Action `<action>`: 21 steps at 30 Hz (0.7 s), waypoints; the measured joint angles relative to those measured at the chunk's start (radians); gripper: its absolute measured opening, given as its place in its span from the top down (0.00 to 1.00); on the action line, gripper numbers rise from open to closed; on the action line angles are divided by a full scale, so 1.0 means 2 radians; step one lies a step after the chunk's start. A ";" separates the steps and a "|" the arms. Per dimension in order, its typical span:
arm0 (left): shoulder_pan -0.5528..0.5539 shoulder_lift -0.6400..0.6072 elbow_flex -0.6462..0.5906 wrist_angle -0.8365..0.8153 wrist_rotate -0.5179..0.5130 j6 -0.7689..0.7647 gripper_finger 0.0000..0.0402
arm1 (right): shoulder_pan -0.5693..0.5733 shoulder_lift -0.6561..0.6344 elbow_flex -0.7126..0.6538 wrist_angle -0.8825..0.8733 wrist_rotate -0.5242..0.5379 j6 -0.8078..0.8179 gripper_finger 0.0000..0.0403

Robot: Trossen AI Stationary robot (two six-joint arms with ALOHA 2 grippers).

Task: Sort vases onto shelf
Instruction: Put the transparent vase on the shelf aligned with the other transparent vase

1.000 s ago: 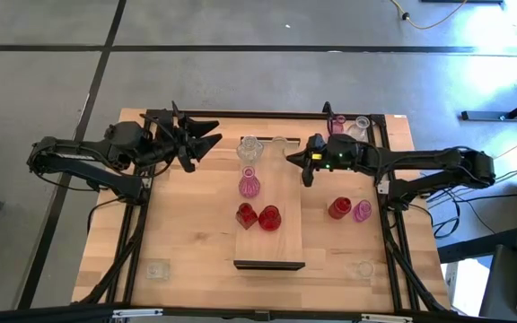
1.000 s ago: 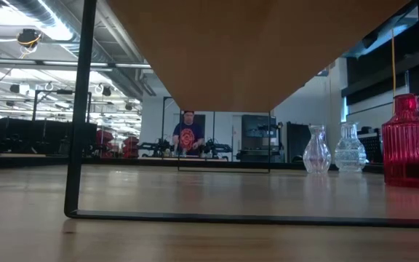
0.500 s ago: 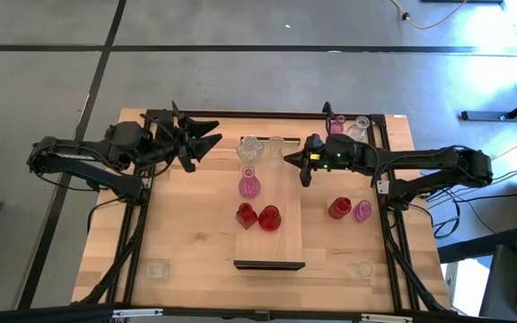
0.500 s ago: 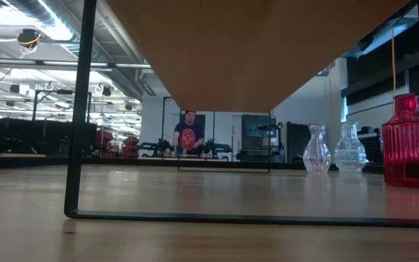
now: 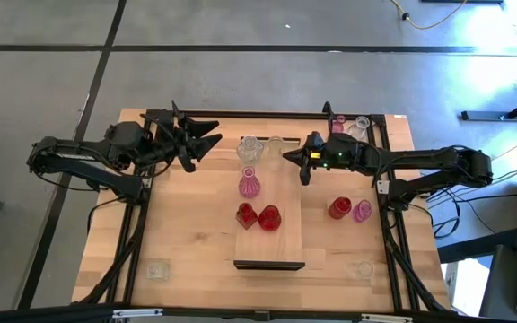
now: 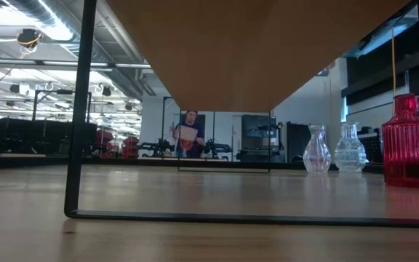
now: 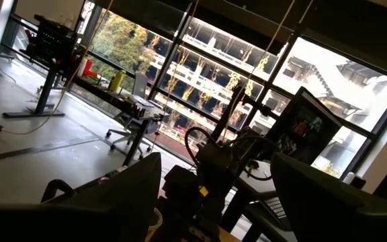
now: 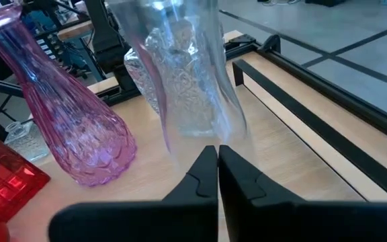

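The right gripper (image 5: 302, 165), fingers pressed together and empty, is hovering beside a clear vase (image 8: 192, 74) standing on the shelf (image 5: 269, 247). The left gripper (image 5: 206, 138) is waiting spread wide, well apart.

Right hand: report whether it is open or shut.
Shut. In the right wrist view the right hand's two dark fingers meet, gripping nothing, just short of a clear vase.

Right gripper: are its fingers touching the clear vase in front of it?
Cannot tell. In the right wrist view the shut right gripper has its tips right at the base of the clear vase, with no plain gap or contact visible.
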 joint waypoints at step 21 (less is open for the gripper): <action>0.000 0.000 0.000 0.000 0.000 0.000 0.32 | 0.000 0.023 0.000 0.025 0.021 0.007 1.00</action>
